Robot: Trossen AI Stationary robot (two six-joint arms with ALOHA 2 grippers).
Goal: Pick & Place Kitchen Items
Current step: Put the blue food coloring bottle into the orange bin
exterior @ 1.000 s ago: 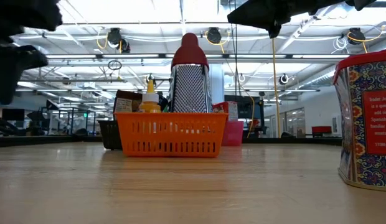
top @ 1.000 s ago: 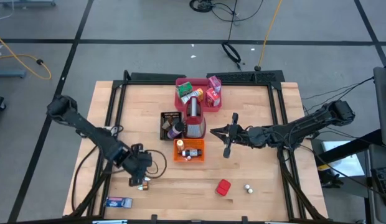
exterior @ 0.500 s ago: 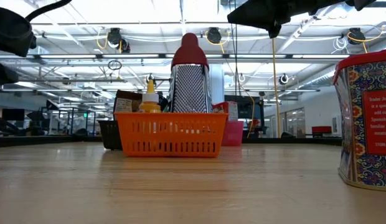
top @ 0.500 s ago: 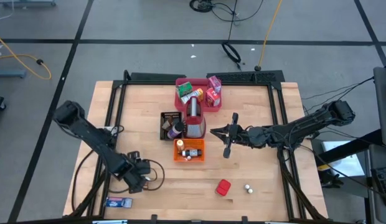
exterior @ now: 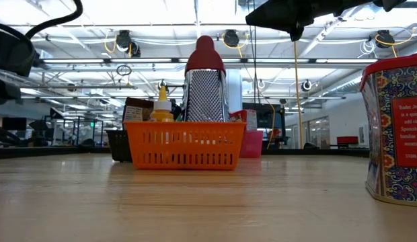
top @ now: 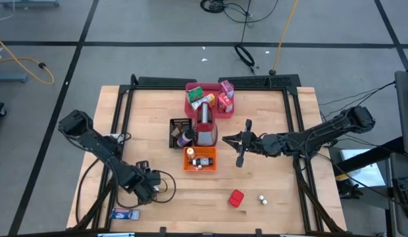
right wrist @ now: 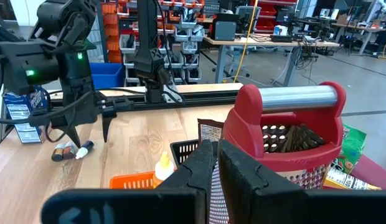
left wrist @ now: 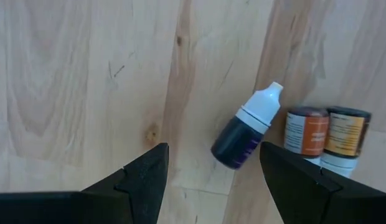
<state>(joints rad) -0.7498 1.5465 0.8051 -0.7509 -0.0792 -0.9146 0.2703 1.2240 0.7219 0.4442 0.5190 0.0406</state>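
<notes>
Left gripper [top: 149,191] low over the near-left part of the table [top: 283,191], jaws spread wide and holding nothing. Directly below it, in the left wrist view, a small dark dropper bottle [left wrist: 246,129] with a white cap, lying tilted on the wood, framed between the two dark fingers [left wrist: 136,179] but touched by neither. Just beside that bottle, two tiny shakers [left wrist: 327,135] with orange and yellow labels, side by side and touching. A blue carton [top: 125,214] upright at the near-left edge, close to the gripper. Right gripper [top: 225,139] held above the table just right of the red-and-silver grater [top: 204,125], fingers pressed together and empty. Orange basket [top: 200,158] near of the grater, with a yellow-capped bottle [exterior: 162,107] inside; black basket [top: 181,132] to its left; pink tray [top: 209,99] at the far side, filled with green and pink cartons [top: 195,95]. Red box [top: 236,198] and two small white shakers [top: 262,199] lying apart at near right.
</notes>
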